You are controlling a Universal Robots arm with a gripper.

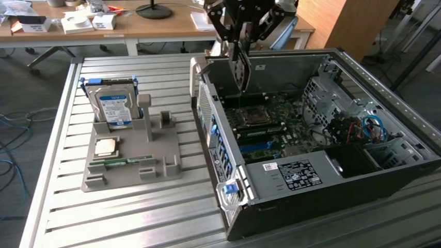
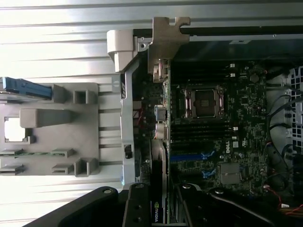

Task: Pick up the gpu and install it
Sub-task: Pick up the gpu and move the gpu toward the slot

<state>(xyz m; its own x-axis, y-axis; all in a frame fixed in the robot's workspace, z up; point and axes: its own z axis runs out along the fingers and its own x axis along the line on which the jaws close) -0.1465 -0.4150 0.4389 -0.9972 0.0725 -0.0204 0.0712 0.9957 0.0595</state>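
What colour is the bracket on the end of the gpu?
Pale silver-grey. The bracket on the dark gpu shows best in the wrist view.

The black pincer [image 1: 238,41] hangs from the wrist and points straight down. Its two fingers [image 2: 137,208] press against opposite faces of the gpu [image 1: 240,72], gripping the upper edge so the card hangs upright between them.

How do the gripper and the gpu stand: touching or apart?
Touching. The exterior view shows the gpu hanging upright from the gripper, held over the open computer case.
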